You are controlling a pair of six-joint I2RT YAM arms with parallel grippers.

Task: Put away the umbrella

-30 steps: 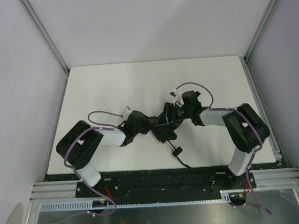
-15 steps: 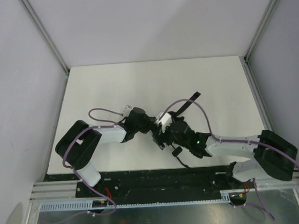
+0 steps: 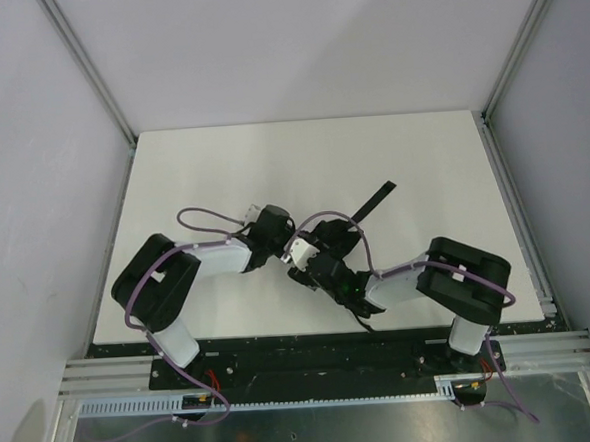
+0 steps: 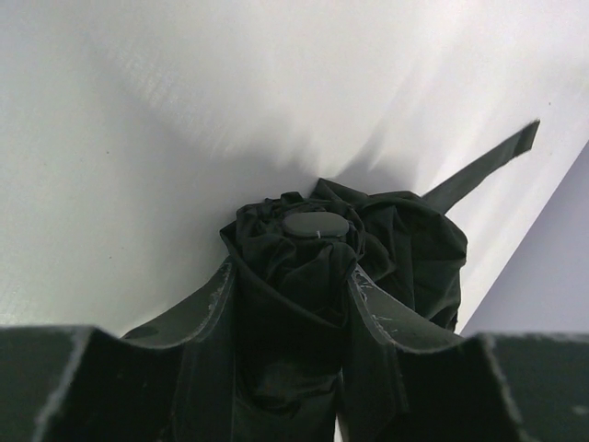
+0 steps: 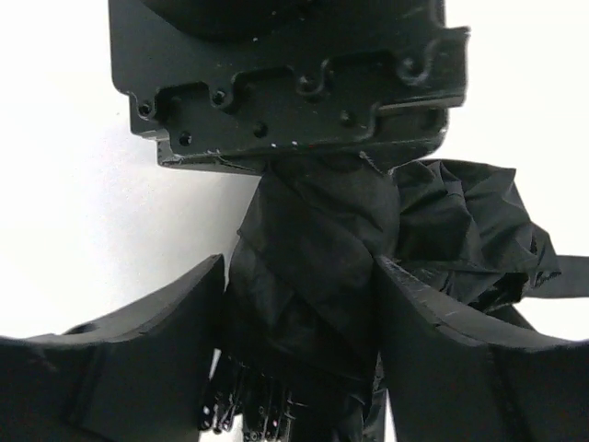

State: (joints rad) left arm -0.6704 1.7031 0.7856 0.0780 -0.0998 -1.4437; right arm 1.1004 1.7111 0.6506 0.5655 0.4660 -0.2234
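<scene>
The black folded umbrella [image 3: 321, 237] lies near the table's front middle, between both grippers. Its closing strap [image 3: 376, 197] sticks out to the back right. My left gripper [image 3: 284, 240] is shut on the umbrella [image 4: 304, 276] just behind the round cap [image 4: 316, 224], with a finger on each side of the bunched fabric. My right gripper [image 3: 313, 267] is closing on the umbrella's fabric body [image 5: 313, 276], facing the left gripper's housing [image 5: 285, 74]. Rib tips [image 5: 248, 405] show low between its fingers. The handle end and cord [image 3: 365, 319] point toward the front edge.
The white table [image 3: 221, 165] has metal frame posts at its back corners [image 3: 130, 141]. Grey walls close in the left, right and back sides. The black base rail [image 3: 313, 355] runs along the front edge.
My right arm has swung round and folded in, its elbow moving from far right toward the centre, and the gripper now sits on the umbrella. The strap has flipped out to the back right.
</scene>
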